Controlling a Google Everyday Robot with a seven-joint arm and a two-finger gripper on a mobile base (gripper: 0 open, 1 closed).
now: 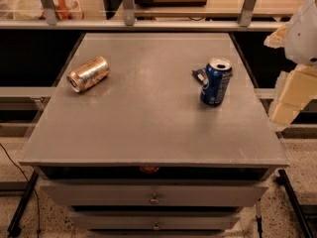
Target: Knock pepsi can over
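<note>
The pepsi can [216, 82], dark blue with a silver top and white markings, stands upright on the right part of the grey table top [148, 118]. My gripper [290, 100] shows as cream-coloured parts at the right edge of the view, beyond the table's right edge. It is to the right of the can and apart from it, holding nothing that I can see. The white arm body [304, 31] is above it.
A gold can [88, 74] lies on its side at the left of the table. A small flat dark wrapper [199, 75] lies just behind the pepsi can on its left. Drawers [154, 195] are below the front edge. A shelf rail [148, 24] runs behind.
</note>
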